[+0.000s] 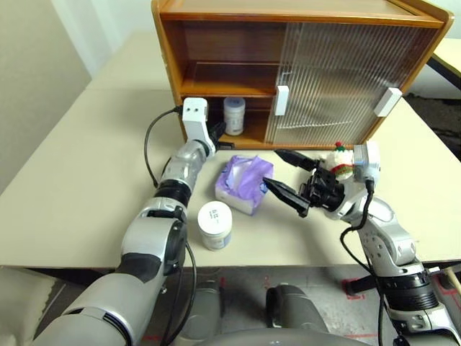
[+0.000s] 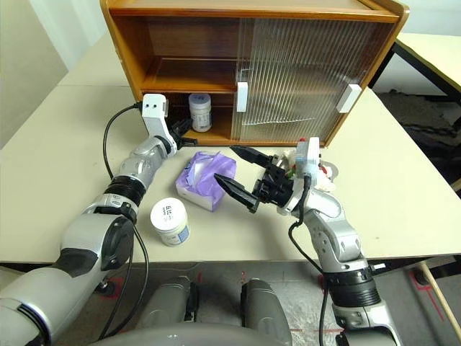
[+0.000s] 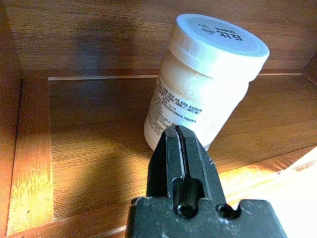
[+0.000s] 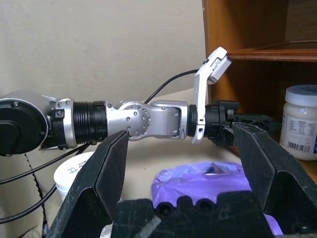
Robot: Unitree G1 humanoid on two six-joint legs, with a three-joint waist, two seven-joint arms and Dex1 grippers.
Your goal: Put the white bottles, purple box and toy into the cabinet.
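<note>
White bottle in the cabinet (image 3: 203,94): dark print on the lid and lines of small print on the side label, none legible; a barcode shows in the right wrist view. White bottle on the table (image 1: 215,225): dark lid marks, unreadable. No text can be read.

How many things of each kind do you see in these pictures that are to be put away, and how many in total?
White bottles: 2, one standing on the bottom shelf of the cabinet, one on the table.
Purple box: 1, on the table.
Toy: 1, on the table behind the right arm.
Total: 4
</note>
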